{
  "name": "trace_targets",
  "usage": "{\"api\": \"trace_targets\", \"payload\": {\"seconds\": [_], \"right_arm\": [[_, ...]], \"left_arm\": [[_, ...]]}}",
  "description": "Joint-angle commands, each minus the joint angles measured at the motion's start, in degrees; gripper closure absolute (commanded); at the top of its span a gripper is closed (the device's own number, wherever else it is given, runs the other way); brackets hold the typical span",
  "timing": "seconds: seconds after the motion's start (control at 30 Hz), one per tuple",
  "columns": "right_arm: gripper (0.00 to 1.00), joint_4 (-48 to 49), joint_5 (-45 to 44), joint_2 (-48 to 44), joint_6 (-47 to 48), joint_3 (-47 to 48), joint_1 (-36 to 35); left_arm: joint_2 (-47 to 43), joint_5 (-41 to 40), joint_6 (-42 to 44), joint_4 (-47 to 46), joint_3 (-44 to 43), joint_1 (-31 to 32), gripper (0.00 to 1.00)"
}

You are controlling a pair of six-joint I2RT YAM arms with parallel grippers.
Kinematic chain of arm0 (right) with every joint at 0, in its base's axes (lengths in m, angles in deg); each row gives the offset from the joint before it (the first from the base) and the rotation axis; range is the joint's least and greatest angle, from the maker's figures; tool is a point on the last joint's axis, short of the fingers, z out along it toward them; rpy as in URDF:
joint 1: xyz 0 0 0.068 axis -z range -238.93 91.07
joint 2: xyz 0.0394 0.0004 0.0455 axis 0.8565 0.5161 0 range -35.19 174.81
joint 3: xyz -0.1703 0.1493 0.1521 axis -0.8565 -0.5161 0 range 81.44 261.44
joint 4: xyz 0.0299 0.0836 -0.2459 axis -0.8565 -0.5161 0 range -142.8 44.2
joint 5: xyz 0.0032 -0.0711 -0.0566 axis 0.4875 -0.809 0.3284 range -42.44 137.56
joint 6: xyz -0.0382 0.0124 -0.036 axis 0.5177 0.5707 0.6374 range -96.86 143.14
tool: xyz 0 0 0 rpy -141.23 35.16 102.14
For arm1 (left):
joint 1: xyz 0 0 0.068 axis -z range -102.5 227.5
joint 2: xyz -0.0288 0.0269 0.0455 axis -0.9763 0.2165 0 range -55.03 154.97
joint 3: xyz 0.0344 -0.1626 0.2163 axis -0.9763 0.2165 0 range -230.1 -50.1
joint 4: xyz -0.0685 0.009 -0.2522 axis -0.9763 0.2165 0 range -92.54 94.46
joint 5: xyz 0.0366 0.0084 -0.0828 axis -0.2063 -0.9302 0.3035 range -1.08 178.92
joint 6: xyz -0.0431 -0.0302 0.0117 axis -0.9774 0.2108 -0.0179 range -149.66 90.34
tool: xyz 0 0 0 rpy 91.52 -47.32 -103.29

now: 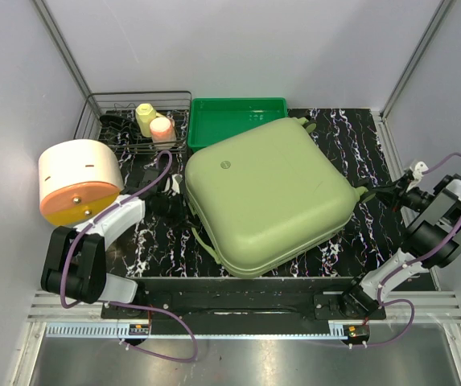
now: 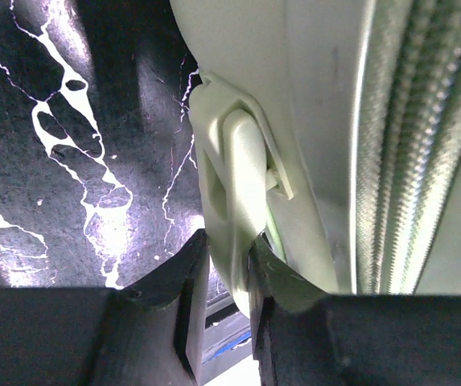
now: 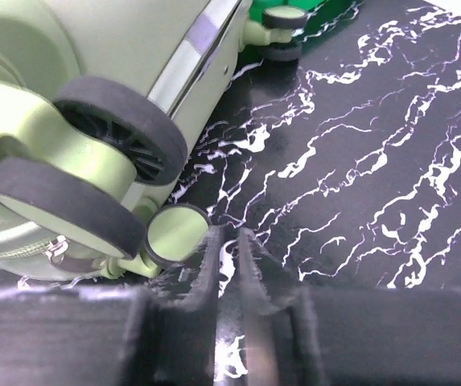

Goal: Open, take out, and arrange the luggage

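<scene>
Pinching side tab [image 2: 242, 185] at luggage [image 1: 266, 193] left edge, left gripper [image 2: 228, 297] clamps narrow, likely to anchor shell. You find luggage flat, closed, green tray [image 1: 214, 112] behind it. Right gripper [image 3: 232, 265] beside its wheels [image 3: 93, 161]: nearly closed, empty.

This is a robot lab test cell: plain pale wall panels [image 1: 254, 48] framed by aluminium struts [image 1: 61, 48] box in a black marble-patterned desk [image 1: 351, 137]. A left arm [image 1: 73, 265] and a right arm [image 1: 439, 225], both trailing purple cables, are bolted to a black base plate [image 1: 238, 297] at the near edge.
</scene>
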Motion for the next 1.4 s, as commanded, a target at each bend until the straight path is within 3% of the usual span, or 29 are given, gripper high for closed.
{"api": "trace_targets", "payload": {"seconds": [0.0, 0.03, 0.13, 0.33, 0.63, 0.9, 1.13, 1.37], "right_arm": [[0.47, -15.72, -8.45, 0.09, 22.66, 1.94, -0.43], [0.35, -16.25, -10.15, -0.52, 22.84, 1.42, 0.1], [0.27, -16.52, -14.12, -1.92, 23.89, -2.18, 0.28], [0.25, -16.17, -11.23, -2.02, 27.85, -9.3, 0.02], [0.25, -14.41, -5.95, 2.02, 29.08, -8.87, -5.61], [0.25, -16.61, -11.47, 1.33, 36.63, -11.06, -5.96], [0.24, -16.52, -15.96, 0.36, 30.86, -8.18, -5.61], [0.24, -17.05, -16.68, -3.24, 31.8, -9.83, -3.85]], "left_arm": [[1.29, -5.76, 8.02, 1.62, -1.8, -1.34, 1.0], [1.29, -5.76, 8.46, 1.53, -1.8, -1.43, 1.0], [1.37, -5.85, 9.34, 0.31, -0.84, -1.61, 1.0], [1.11, -4.88, 9.16, -0.23, -0.66, -1.61, 1.0], [-1.08, -3.39, 8.9, -1.19, 1.53, -2.22, 1.0], [-0.91, -3.3, 8.55, -1.63, 2.15, -2.57, 1.0], [-1.35, -2.95, 8.37, -1.89, 2.59, -2.66, 1.0], [-2.58, -2.33, 8.2, -2.51, 4.08, -2.75, 1.0]]}}
